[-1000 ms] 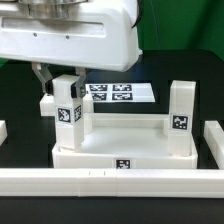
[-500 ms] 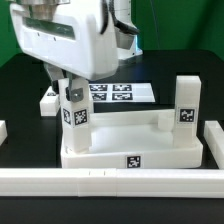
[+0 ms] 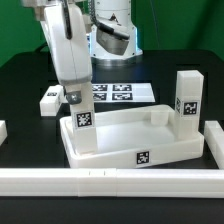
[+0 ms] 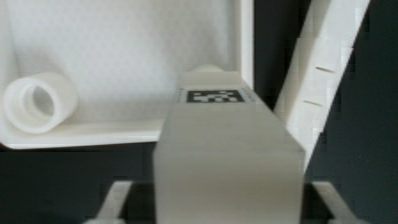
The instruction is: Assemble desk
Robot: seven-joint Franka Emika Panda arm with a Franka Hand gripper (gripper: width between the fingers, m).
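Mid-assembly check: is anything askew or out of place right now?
The desk top sits skewed to the front rail, not parallel. The gripper holds the corner leg; a loose leg lies flat behind.

table: black (image 3: pixel 20 85) | border rail: white, along front (image 3: pixel 60 181) | marker board: white (image 3: pixel 122 93)

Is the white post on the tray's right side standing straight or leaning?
Upright: the leg stands vertical at the desk top's corner on the exterior view's right, its sides plumb. Whether it is fastened, cannot tell.
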